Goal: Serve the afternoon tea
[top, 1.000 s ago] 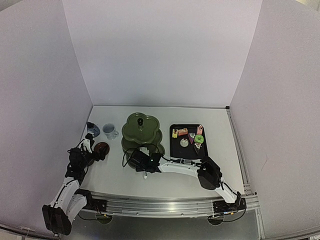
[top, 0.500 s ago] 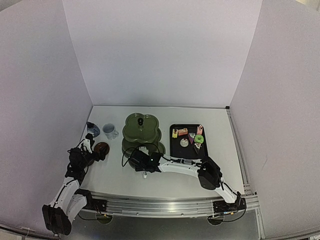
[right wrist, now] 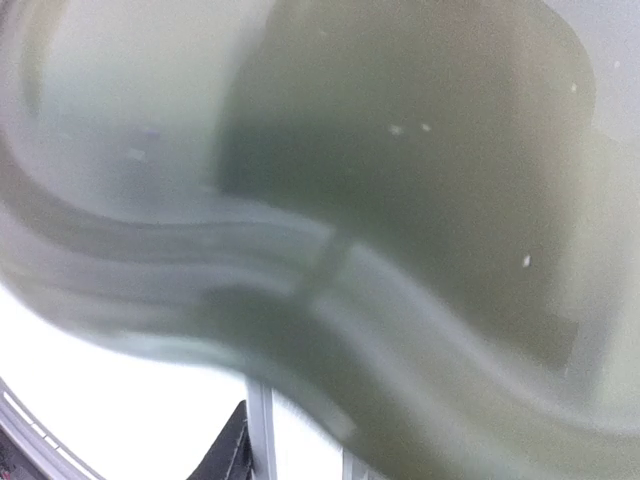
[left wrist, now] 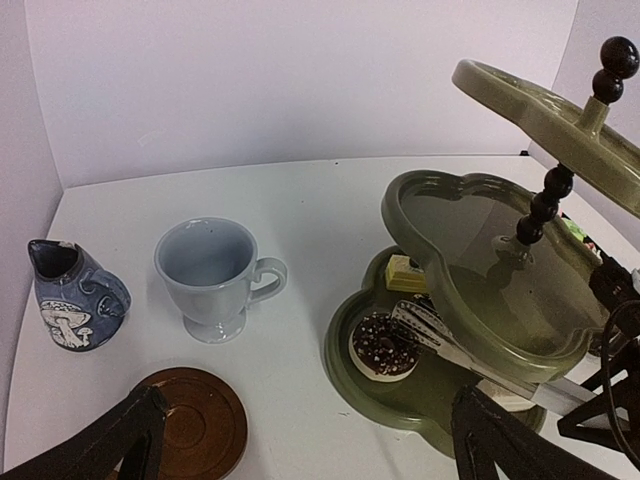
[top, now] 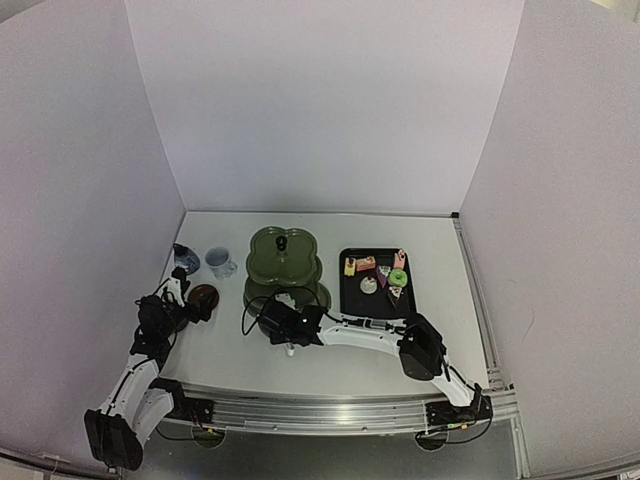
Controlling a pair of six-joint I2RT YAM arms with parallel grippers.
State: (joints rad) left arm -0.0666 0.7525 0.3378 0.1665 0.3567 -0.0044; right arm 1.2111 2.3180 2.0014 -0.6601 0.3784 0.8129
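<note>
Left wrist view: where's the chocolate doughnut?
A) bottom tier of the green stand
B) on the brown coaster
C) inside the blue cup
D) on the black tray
A: the chocolate doughnut lies on the lowest tier of the green stand, with the tips of the tongs right at it.

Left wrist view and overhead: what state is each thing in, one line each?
left gripper, jaws open, empty.
right gripper, jaws shut on tongs, beside the stand.
tongs, tips at the chocolate doughnut; grip unclear.
chocolate doughnut, on the stand's bottom tier.
stand, upright; middle tier looks bare.
cup, upright, empty, off the coaster.
coaster, bare.
mushroom cup, upright.
tray, holding several cakes.
</note>
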